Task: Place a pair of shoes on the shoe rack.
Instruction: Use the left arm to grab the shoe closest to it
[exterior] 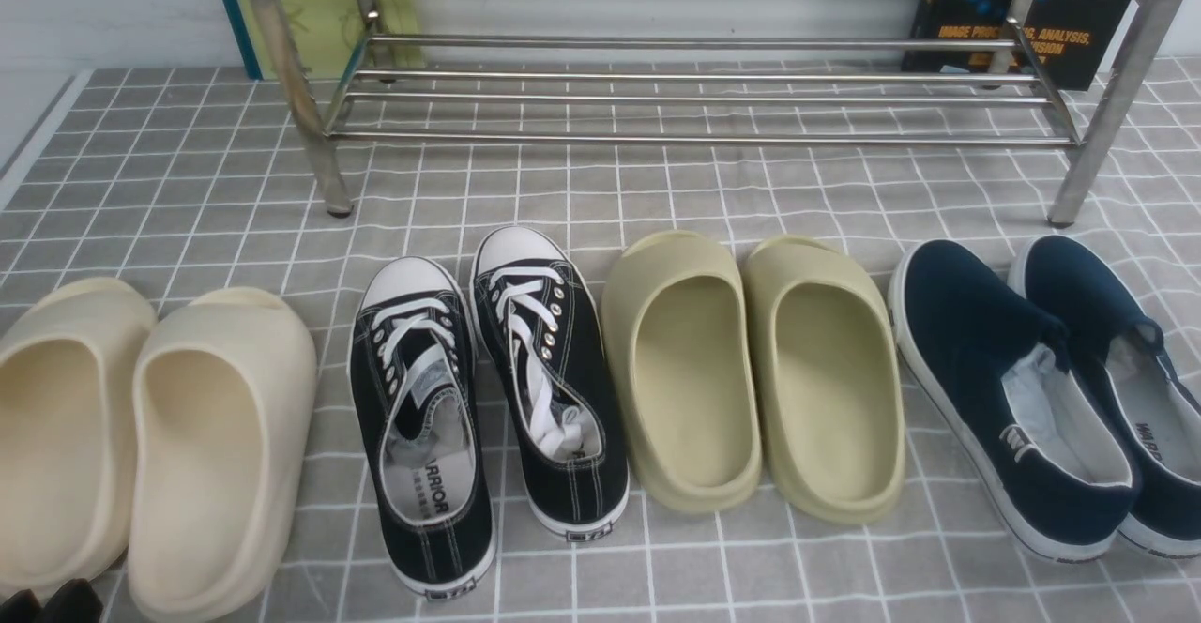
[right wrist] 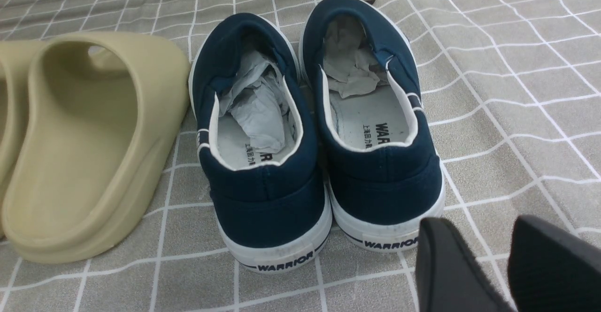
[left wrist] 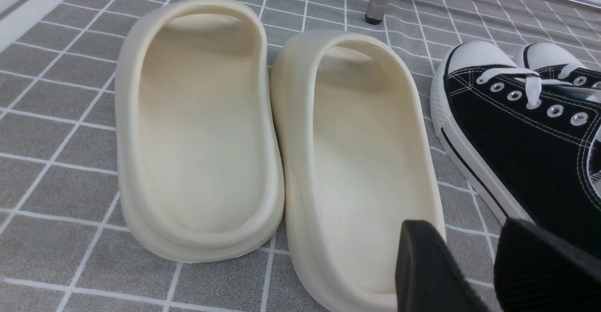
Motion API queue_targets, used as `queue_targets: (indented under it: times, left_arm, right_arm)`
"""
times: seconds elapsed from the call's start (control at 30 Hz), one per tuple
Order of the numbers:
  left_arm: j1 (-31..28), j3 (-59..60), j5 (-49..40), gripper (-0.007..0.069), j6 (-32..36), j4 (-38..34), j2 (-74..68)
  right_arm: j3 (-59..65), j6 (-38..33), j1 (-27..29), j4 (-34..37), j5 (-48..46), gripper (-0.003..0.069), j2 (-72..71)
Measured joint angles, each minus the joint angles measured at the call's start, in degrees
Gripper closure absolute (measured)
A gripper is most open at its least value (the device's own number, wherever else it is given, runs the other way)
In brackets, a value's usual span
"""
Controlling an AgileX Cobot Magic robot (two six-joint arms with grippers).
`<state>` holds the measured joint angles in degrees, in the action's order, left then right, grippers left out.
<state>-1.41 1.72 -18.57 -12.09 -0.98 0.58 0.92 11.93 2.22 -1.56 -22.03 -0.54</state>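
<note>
The two black canvas sneakers, the left one (exterior: pixel 422 417) and the right one (exterior: pixel 549 379), stand side by side on the grey checked cloth, toes toward the shoe rack (exterior: pixel 694 41) at the back. In the left wrist view one sneaker (left wrist: pixel 516 152) lies just beyond my left gripper (left wrist: pixel 467 230), and the other's toe cap (left wrist: pixel 547 56) shows behind it. The left gripper is open and empty, low at the front left (exterior: pixel 45 604), in front of the cream slides. My right gripper (right wrist: pixel 481 227) is open and empty in front of the navy slip-ons, out of the front view.
Cream foam slides (exterior: pixel 220 454) sit left of the sneakers, olive slides (exterior: pixel 751 370) to their right, and navy slip-ons (exterior: pixel 1013 388) further right. The rack's legs (exterior: pixel 328 182) stand on the cloth. Books lean on the wall behind the rack.
</note>
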Motion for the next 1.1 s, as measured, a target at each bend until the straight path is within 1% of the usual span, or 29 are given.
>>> queue_targets:
  times: [0.23, 0.33, 0.43, 0.5, 0.53, 0.57, 0.6, 0.67, 0.7, 0.73, 0.77, 0.8, 0.83, 0.9, 1.0, 1.1]
  left_arm:
    - [0.0, 0.0, 0.0, 0.0386, 0.0, -0.8, 0.0]
    - [0.0, 0.0, 0.0, 0.0386, 0.0, -4.1, 0.0]
    - [0.0, 0.0, 0.0, 0.0386, -0.1, -11.2, 0.0]
    - [0.0, 0.0, 0.0, 0.0386, -0.9, -19.2, 0.0]
    - [0.0, 0.0, 0.0, 0.0386, -1.0, -20.0, 0.0]
    - [0.0, 0.0, 0.1, 0.0386, -2.9, -27.5, 0.0]
    - [0.0, 0.0, 0.3, 0.0386, -3.7, -31.5, 0.0]
    - [0.0, 0.0, 1.0, 0.0386, -6.0, -42.4, 0.0]
    - [0.0, 0.0, 1.1, 0.0386, -6.1, -43.3, 0.0]
    - [0.0, 0.0, 2.0, 0.0386, -6.9, -49.8, 0.0]
    - [0.0, 0.0, 2.9, 0.0386, -7.2, -53.0, 0.0]
    - [0.0, 0.0, 3.3, 0.0386, -7.2, -53.5, 0.0]
    - [0.0, 0.0, 5.0, 0.0386, -7.3, -57.8, 0.0]
    - [0.0, 0.0, 7.0, 0.0386, -7.3, -60.9, 0.0]
    - [0.0, 0.0, 8.6, 0.0386, -6.9, -63.1, 0.0]
    - [0.0, -0.5, 7.5, 0.0386, -1.6, -63.6, 0.0]
  right_arm:
    - [0.0, 0.0, 0.0, 0.0, 0.0, 0.042, 0.0]
    - [0.0, 0.0, 0.0, 0.0, 0.0, 0.042, 0.0]
    - [0.0, 0.0, 0.0, 0.0, 0.0, 0.042, 0.0]
    - [0.0, 0.0, 0.0, 0.0, 0.0, 0.042, 0.0]
    - [0.0, 0.0, 0.0, 0.0, 0.0, 0.042, 0.0]
    - [0.0, 0.0, 0.0, 0.0, 0.0, 0.042, 0.0]
    - [0.0, 0.0, 0.0, 0.0, 0.0, 0.042, 0.0]
    - [0.0, 0.0, 0.0, 0.0, 0.0, 0.042, 0.0]
    - [0.0, 0.0, 0.0, 0.0, 0.0, 0.042, 0.0]
    - [0.0, 0.0, 0.0, 0.0, 0.0, 0.042, 0.0]
    - [0.0, 0.0, 0.0, 0.0, 0.0, 0.042, 0.0]
    - [0.0, 0.0, 0.0, 0.0, 0.0, 0.042, 0.0]
    - [0.0, 0.0, 0.0, 0.0, 0.0, 0.042, 0.0]
    - [0.0, 0.0, 0.0, 0.0, 0.0, 0.042, 0.0]
    - [0.0, 0.0, 0.0, 0.0, 0.0, 0.042, 0.0]
    - [0.0, 0.0, 0.0, 0.0, 0.0, 0.042, 0.0]
